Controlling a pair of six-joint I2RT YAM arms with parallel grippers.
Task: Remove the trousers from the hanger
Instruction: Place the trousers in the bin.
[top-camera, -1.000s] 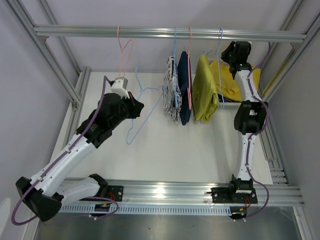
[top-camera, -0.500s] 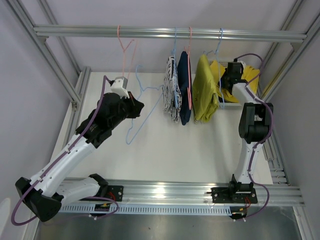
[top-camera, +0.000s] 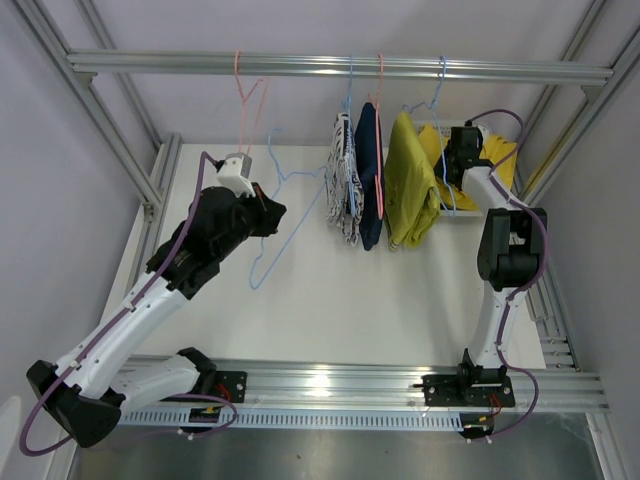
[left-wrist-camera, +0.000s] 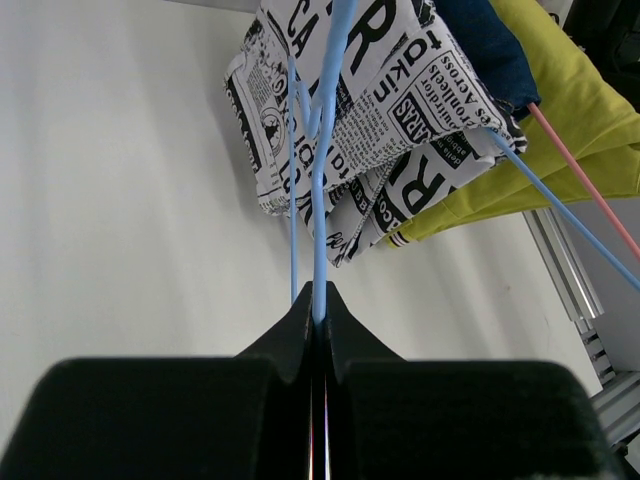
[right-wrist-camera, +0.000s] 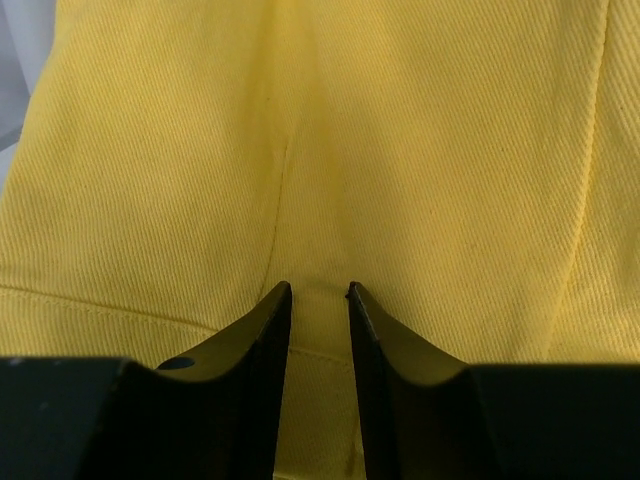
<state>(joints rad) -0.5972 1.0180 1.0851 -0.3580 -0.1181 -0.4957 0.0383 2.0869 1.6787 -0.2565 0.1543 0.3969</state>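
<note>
- Left gripper (left-wrist-camera: 318, 300) — clamped shut on the thin wire of a bare blue hanger (left-wrist-camera: 319, 190), held below the rail (top-camera: 340, 66).
- Right gripper (right-wrist-camera: 318, 292) — jaws a narrow gap apart, against the yellow trousers (right-wrist-camera: 420, 150); I cannot tell whether a fold is pinched.
- Between the arms, the print trousers (top-camera: 345, 190), navy trousers (top-camera: 368, 190) and olive trousers (top-camera: 408, 180) hang side by side from the rail, with the yellow pair furthest right.

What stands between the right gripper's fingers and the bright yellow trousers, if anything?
Nothing visible does. In the right wrist view the fingers of the right gripper are at the bright yellow trousers, whose cloth fills the view and shows in the narrow gap between them. Whether they pinch it cannot be told.
</note>
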